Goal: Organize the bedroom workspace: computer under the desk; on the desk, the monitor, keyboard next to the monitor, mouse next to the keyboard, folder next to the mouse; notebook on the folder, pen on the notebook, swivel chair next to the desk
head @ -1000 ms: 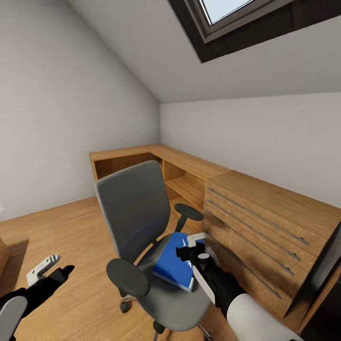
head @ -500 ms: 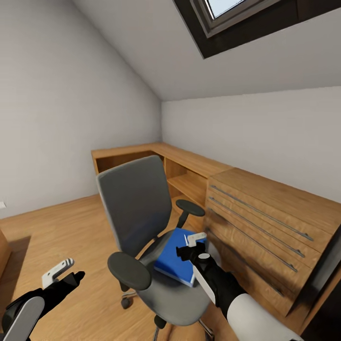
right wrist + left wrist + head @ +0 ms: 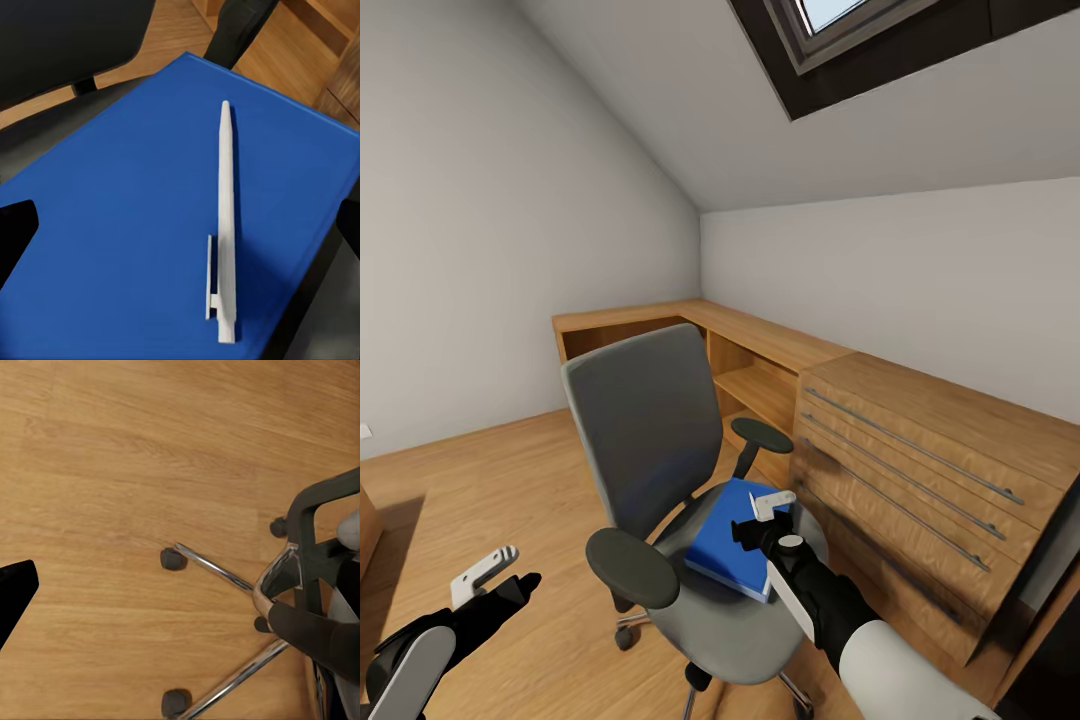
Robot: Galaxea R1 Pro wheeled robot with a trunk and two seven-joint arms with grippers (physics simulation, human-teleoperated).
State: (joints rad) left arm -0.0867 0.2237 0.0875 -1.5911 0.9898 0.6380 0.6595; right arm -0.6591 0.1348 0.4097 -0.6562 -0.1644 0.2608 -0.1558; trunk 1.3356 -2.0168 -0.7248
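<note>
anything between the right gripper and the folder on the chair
Only the pen, which lies loose on the folder. The right gripper hangs above the folder on the chair seat, so lifting the folder would carry the pen along.

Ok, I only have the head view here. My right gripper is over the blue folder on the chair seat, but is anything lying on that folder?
Observer: Yes. The right wrist view shows a white pen lying flat on the folder.
Operator: Is the right gripper touching it?
Observer: No, the pen lies free between the open fingers, untouched.
Operator: And what is under my left gripper?
Observer: Bare wood floor, with the swivel chair base's chrome legs and castors off to one side.
</note>
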